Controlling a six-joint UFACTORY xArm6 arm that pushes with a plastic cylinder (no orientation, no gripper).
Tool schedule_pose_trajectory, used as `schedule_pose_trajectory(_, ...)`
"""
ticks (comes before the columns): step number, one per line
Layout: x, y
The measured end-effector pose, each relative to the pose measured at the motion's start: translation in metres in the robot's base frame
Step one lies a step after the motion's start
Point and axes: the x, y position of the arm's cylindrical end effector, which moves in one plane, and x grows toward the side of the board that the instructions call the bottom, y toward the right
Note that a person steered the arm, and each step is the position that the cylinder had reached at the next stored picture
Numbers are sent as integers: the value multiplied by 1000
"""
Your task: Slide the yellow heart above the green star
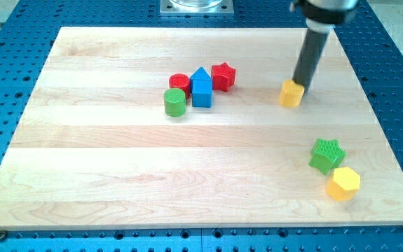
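The yellow heart point(291, 93) lies on the wooden board at the view's upper right. My tip point(301, 86) touches its upper right side; the dark rod slants up to the view's top edge. The green star point(326, 155) lies at the view's lower right, well below the heart. A yellow hexagon point(343, 183) sits against the star's lower right.
A cluster stands left of centre near the top: a red cylinder point(179, 82), a green cylinder point(175, 102), a blue cube, a blue triangle and a red star point(223, 76). The board's right edge point(383, 126) runs close to the star and hexagon.
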Motion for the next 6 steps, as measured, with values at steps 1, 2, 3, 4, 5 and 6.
schedule_pose_trajectory(1, 25, 11)
schedule_pose_trajectory(2, -24, -32)
schedule_pose_trajectory(3, -11, -58)
schedule_pose_trajectory(4, 32, -43)
schedule_pose_trajectory(5, 46, -26)
schedule_pose_trajectory(6, 9, -30)
